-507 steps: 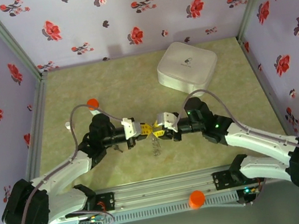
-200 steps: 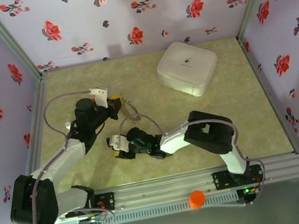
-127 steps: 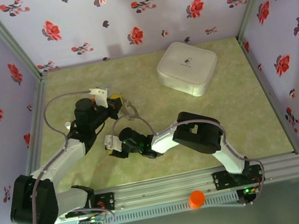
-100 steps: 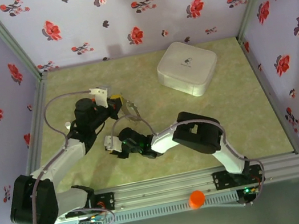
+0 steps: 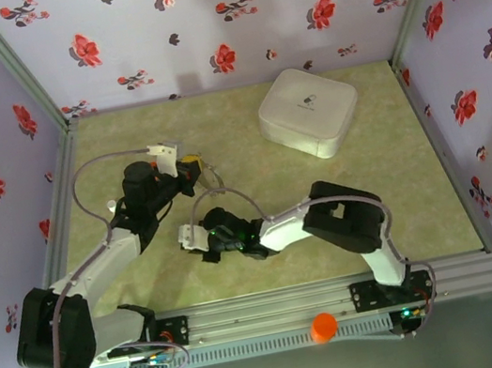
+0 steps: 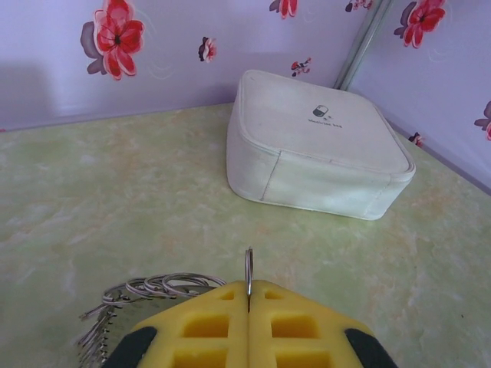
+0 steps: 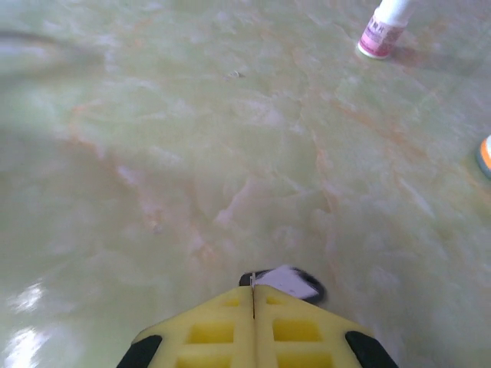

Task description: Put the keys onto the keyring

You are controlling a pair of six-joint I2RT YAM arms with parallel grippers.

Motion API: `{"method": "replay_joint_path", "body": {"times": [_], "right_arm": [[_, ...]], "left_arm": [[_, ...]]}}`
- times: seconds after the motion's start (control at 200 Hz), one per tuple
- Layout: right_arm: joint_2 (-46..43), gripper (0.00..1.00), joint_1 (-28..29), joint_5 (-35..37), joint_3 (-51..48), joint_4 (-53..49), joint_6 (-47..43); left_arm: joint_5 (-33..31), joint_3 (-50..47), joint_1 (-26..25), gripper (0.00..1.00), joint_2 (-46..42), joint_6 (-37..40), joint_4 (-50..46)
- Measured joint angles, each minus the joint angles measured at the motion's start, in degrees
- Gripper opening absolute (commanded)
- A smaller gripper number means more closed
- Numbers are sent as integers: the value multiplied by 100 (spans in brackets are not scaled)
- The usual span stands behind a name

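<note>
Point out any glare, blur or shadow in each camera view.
Top external: even, soft light on the table, with no glare or harsh shadows. Left wrist: the white box is sharp, and the keyring beside the left gripper is slightly soft. Right wrist: glare patches lower left and a dark smear upper left; the black-headed key at the right gripper is blurred.

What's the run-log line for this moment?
left gripper: shut on keyring | right gripper: shut on black-headed key, low at table | stage: key pinched, not yet on keyring
</note>
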Motion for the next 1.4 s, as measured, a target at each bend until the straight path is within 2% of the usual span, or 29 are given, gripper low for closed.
{"method": "replay_joint_path", "body": {"times": [0.19, 0.5, 0.605, 0.68, 0.795, 0.91, 1.135, 1.4], "right_arm": [[-1456, 0, 0, -122, -739, -667, 306], [-3521, 0, -52, 179, -1403, -2865, 1648], [-4019, 0, -262, 356, -1574, -3604, 2312], [-4251, 0, -616, 372, -1582, -4103, 2800], [-4323, 0, -1246, 212, -1582, -4732, 3383], [-4127, 0, -1633, -149, -1582, -5215, 3770], [-3641, 0, -2105, -901, -1561, -5431, 4083], [-3097, 0, -2479, -1213, -1303, -5429, 4076]], "left_arm": [[57, 0, 0, 0, -61, 94, -2], [168, -2, -144, 0, -160, 564, -105], [195, -46, -232, 0, -223, 778, -140], [212, -83, -273, 0, -295, 892, -157], [227, -138, -304, 0, -424, 1043, -157], [234, -170, -326, 0, -496, 1145, -166], [317, -184, -393, 0, -496, 1250, -173], [343, -236, -507, 0, -496, 1318, -173]]}}
